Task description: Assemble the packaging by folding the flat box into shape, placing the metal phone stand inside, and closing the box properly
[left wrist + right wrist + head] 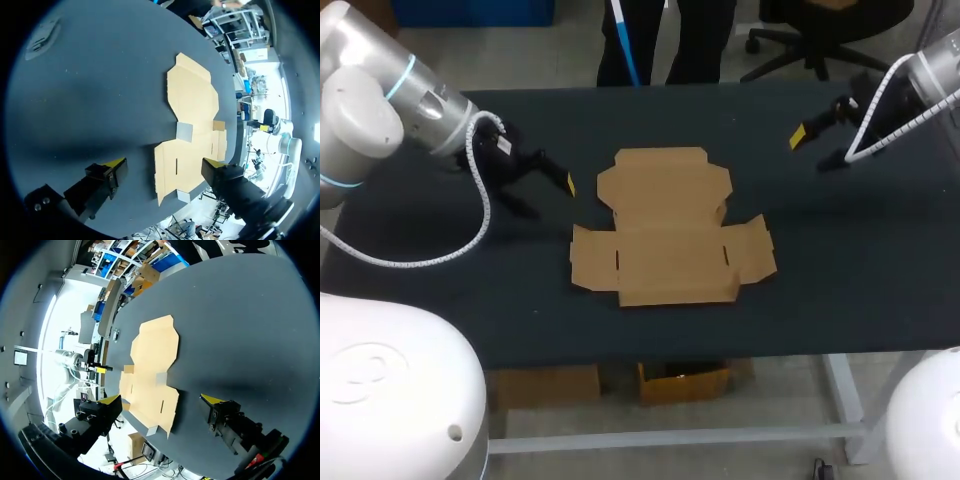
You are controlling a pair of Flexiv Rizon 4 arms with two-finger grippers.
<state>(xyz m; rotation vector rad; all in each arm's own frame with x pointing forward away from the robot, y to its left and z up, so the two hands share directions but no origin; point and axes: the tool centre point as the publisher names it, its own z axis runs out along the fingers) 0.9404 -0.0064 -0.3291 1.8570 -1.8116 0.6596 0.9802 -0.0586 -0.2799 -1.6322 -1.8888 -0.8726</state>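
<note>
Both the left arm's fingers [570, 183], near the left edge of the flat brown cardboard box [670, 235], and the right arm's fingers [798, 137], farther off beyond its far right corner, hang wide open and empty. The box lies unfolded on the dark counter [860, 270]. Folding looks not yet begun; the next move likely calls for getting under a side flap and raising it upright.

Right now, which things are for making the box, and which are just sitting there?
For the job:
- flat cardboard box, lying unfolded
- left gripper, open, beside the box
- right gripper, open, further off
(The metal phone stand is not in view.)

Just there:
- black table, under the box
</note>
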